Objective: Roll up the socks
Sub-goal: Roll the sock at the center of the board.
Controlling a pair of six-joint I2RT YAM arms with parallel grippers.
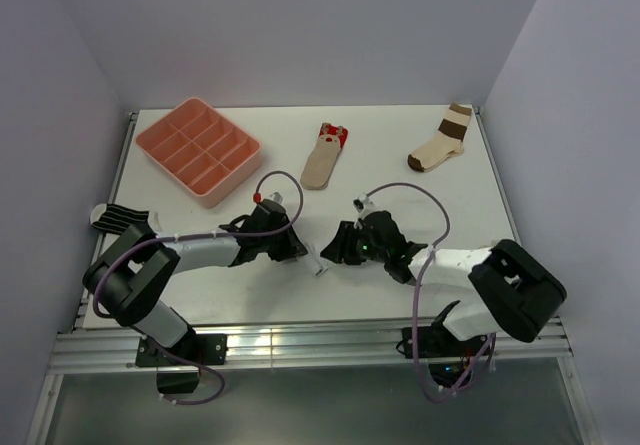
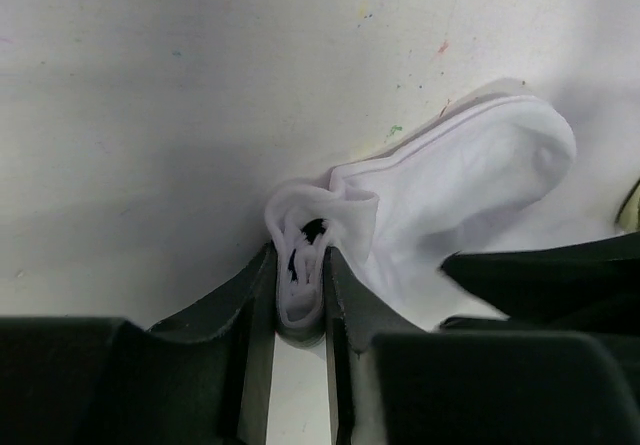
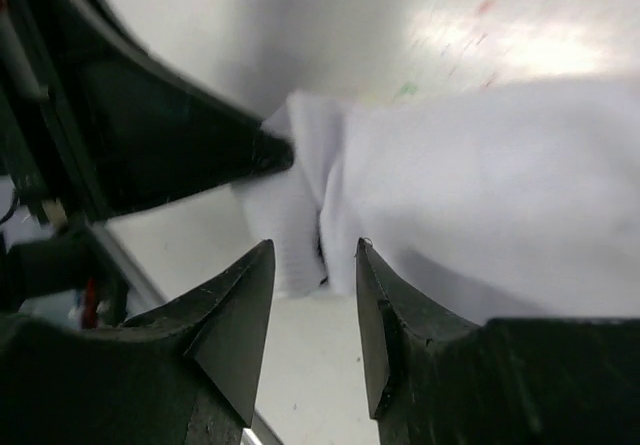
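The white sock [image 2: 470, 180] lies on the table between my two grippers; in the top view only a small bit of it [image 1: 320, 265] shows. My left gripper [image 2: 298, 265] is shut on its bunched cuff end, where a little black shows. My right gripper [image 3: 312, 265] is open, its fingers just short of the sock's [image 3: 480, 195] folded edge, opposite the left gripper. The tan sock with a red end [image 1: 325, 155] lies flat at the back centre. The black-and-white striped sock [image 1: 120, 217] lies at the left edge, beside the left arm.
A pink divided tray [image 1: 200, 150] stands at the back left. A cream sock with broad brown bands [image 1: 440, 145] lies at the back right. The two grippers [image 1: 303, 252] [image 1: 335, 248] are close together at the table's front centre.
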